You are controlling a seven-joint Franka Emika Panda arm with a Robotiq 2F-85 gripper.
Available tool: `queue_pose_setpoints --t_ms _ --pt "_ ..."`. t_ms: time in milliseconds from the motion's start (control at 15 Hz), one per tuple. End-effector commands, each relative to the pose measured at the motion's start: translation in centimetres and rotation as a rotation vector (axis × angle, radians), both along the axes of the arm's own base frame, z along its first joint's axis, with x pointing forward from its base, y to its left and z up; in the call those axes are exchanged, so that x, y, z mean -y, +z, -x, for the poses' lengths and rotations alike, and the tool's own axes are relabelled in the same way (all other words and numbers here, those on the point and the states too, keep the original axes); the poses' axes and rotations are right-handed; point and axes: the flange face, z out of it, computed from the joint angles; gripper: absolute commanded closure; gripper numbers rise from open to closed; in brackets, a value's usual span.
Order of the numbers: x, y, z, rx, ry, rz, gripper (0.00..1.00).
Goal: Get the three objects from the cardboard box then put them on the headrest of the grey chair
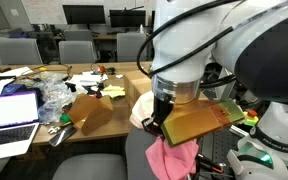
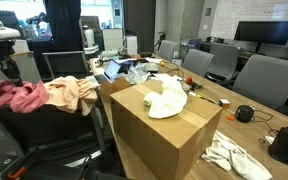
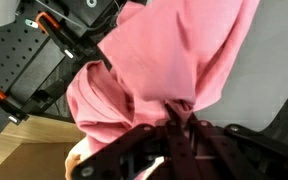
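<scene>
Currently, my fingers (image 3: 212, 150) are closed on the bright pink cloth (image 3: 174, 70), holding it at the top of the grey chair (image 1: 92, 168); the peach cloth (image 2: 74, 92) lies draped beside it.

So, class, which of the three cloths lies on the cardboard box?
The pale yellowish cloth, atop the cardboard box; the pink cloth and peach cloth are draped on the chair.

I see the wooden table (image 1: 104, 130) spreading away to one side of my gripper (image 1: 157, 122) in an exterior view. Nearest the gripper on it sits the large cardboard box (image 1: 89, 112), with a flat yellow item (image 1: 114, 92) just beyond. Farther off lie crumpled clear plastic (image 1: 54, 95) and an open laptop (image 1: 9, 112).
</scene>
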Motion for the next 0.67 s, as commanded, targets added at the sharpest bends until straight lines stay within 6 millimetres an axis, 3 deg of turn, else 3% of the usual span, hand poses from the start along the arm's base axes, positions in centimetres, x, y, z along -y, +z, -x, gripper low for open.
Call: queue_pose_setpoints --t_ms 0,467,533,600 --pt "0.48 -0.44 -0.05 0.015 -0.028 0.006 0.98" --pt "0.87 -0.33 0.01 0.02 -0.045 0.005 0.97" --pt "0.93 -0.28 0.01 0.022 -0.047 0.007 0.68" --pt "1.04 -0.09 0.0 0.027 -0.055 0.002 0.64"
